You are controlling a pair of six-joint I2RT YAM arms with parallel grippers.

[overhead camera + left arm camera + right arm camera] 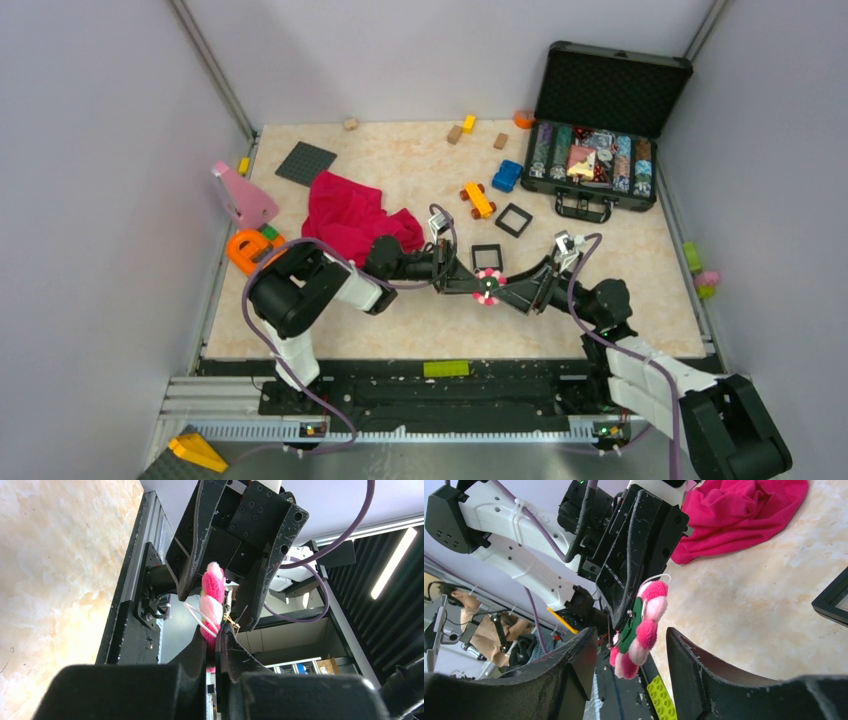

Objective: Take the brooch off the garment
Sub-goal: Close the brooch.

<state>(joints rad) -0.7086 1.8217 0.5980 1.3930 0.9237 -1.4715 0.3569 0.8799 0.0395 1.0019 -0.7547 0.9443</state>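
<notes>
Pink-and-white brooch (640,630), flower-shaped, green backing.

Location: in the air above the table (400,325), between the two grippers and well apart from the crimson garment (350,215).

Left gripper (214,642): clenched on the brooch's edge.

Right gripper (631,635): jaws parted, one on each side of the brooch, not visibly touching it.

Status: brooch is off the garment, so removal looks done. What remains, by my judgement, is a handover or setting it down.
</notes>
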